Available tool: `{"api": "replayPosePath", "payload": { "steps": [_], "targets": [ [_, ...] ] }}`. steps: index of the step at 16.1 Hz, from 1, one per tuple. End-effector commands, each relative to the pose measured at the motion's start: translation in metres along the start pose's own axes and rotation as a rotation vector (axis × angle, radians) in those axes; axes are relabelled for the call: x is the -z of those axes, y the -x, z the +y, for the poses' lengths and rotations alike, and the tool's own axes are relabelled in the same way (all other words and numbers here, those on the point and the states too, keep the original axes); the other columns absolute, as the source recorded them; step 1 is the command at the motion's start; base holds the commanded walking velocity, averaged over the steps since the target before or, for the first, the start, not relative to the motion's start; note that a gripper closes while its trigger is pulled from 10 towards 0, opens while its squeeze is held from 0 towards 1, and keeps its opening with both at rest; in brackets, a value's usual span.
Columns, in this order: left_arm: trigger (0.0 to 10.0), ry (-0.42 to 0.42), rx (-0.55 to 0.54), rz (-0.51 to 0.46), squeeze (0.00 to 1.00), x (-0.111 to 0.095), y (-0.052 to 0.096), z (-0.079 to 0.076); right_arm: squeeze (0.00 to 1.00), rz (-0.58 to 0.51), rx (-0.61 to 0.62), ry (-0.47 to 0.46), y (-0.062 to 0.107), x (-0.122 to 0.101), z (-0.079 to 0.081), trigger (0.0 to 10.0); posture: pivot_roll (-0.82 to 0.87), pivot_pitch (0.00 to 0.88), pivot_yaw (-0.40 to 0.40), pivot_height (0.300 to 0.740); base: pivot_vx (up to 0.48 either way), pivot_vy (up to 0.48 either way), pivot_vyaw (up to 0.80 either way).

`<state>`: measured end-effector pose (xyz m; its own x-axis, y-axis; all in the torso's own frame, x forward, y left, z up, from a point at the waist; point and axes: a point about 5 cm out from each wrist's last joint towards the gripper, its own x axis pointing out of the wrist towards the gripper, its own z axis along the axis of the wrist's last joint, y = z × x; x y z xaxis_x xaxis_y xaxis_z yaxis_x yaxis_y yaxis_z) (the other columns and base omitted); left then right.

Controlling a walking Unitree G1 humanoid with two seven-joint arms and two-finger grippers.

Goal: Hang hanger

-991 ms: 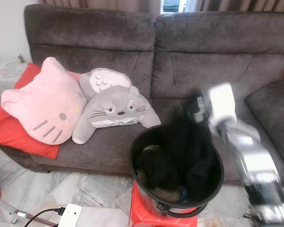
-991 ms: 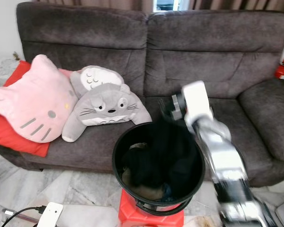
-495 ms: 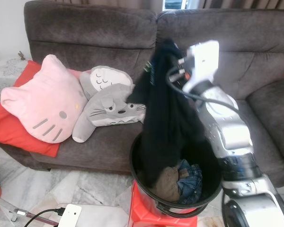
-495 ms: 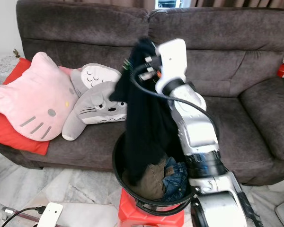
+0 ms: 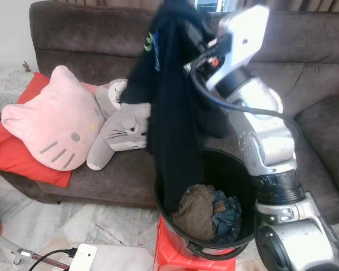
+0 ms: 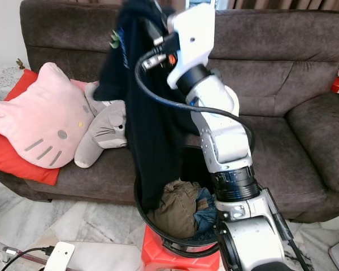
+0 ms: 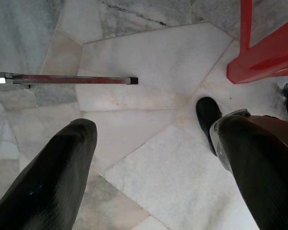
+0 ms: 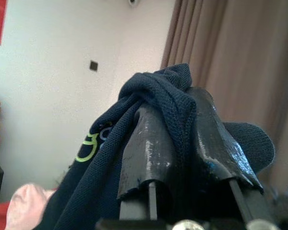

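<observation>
Dark navy knit garment [image 5: 175, 101] lifted high above round black plastic bucket [image 5: 237, 237].
Pinched by right claw [image 8: 175, 139], clenched on its bunched fabric before the grey sofa [image 5: 90, 51]; left claw [image 7: 149, 158] spread, over marble floor [image 7: 149, 67].

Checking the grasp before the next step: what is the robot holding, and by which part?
The right gripper pinches a bunched fold at the top of the dark shirt. The left gripper holds nothing.
</observation>
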<state>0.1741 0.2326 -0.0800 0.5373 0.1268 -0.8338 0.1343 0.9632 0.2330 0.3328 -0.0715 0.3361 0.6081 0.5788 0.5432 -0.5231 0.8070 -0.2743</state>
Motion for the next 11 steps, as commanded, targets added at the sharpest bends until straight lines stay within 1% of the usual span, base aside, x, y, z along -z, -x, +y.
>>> {"api": "replayPosePath", "payload": {
  "steps": [1,2,3,5,6,7,9,10,11],
  "targets": [
    [10.0,-0.001,-0.003,0.008,0.00,0.002,0.000,-0.001,0.00,-0.108,-0.022,0.015,-0.006,-0.024,0.002,0.0,-0.11,0.000,-0.014,0.740,0.000,0.000,0.00],
    [10.0,0.000,-0.003,0.008,0.00,0.002,0.000,-0.001,0.00,-0.122,-0.024,0.014,-0.007,-0.028,0.002,0.0,-0.11,0.000,-0.014,0.740,0.000,0.000,0.00],
    [10.0,0.000,-0.005,0.007,0.00,0.002,0.000,-0.001,0.00,-0.171,-0.019,-0.005,-0.008,-0.036,0.001,0.0,-0.11,0.000,-0.014,0.740,0.000,0.000,0.00],
    [10.0,0.000,-0.009,0.006,0.00,0.001,0.000,-0.001,0.00,-0.229,-0.002,-0.020,-0.012,-0.046,-0.002,0.0,-0.11,0.000,-0.014,0.740,0.000,0.000,0.00],
    [10.0,0.001,-0.009,0.006,0.00,0.001,0.000,-0.001,0.00,-0.282,0.024,-0.043,-0.018,-0.056,-0.009,0.0,-0.11,0.000,-0.016,0.740,0.000,0.000,0.00],
    [10.0,0.001,-0.009,0.006,0.00,0.001,0.000,-0.001,0.00,-0.282,0.024,-0.043,-0.018,-0.056,-0.009,0.0,-0.11,0.000,-0.016,0.740,0.000,0.000,0.00],
    [10.0,0.002,-0.012,0.006,0.00,0.002,0.000,0.000,0.00,-0.312,0.030,-0.063,-0.025,-0.062,-0.013,0.0,-0.11,0.000,-0.019,0.740,0.000,0.000,0.00],
    [10.0,0.007,-0.015,0.006,0.00,0.002,0.000,-0.001,0.00,-0.343,0.020,-0.102,-0.034,-0.068,-0.013,0.0,-0.10,0.000,-0.023,0.740,0.000,0.000,0.00],
    [10.0,0.009,-0.017,0.005,0.00,0.002,0.000,-0.001,0.00,-0.362,0.009,-0.139,-0.038,-0.071,-0.011,0.0,-0.10,0.000,-0.027,0.740,0.000,0.000,0.00]
  ]
}}
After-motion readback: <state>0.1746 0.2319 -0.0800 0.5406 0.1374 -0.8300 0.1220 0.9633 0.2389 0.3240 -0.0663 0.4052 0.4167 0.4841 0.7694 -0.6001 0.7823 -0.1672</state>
